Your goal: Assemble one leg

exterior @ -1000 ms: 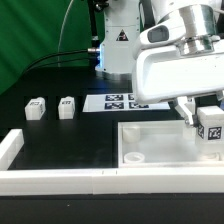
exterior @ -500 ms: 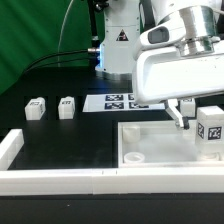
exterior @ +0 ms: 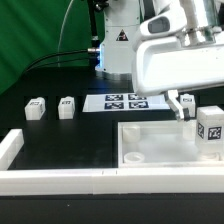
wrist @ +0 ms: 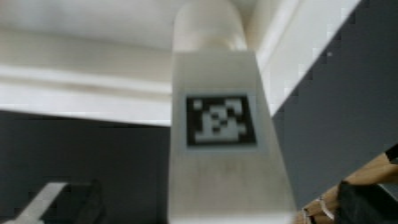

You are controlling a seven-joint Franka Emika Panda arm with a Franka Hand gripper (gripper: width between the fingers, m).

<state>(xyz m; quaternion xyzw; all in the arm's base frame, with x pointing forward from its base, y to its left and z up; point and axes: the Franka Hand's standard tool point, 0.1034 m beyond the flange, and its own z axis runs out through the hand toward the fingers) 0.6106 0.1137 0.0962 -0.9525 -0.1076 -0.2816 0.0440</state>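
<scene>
One leg, a white block with a square tag facing the camera, stands upright in the near right corner of the large white tray. My gripper hangs open just above it, toward the exterior view's left, not touching it. In the wrist view the same leg fills the middle, with a gap to a dark fingertip on each side. Two more legs lie on the black table at the exterior view's left.
The marker board lies behind the tray near the arm's base. A white rail runs along the table's front edge and turns up at the left corner.
My gripper has let go of the leg and risen slightly. The leg stays standing in the tray corner.
</scene>
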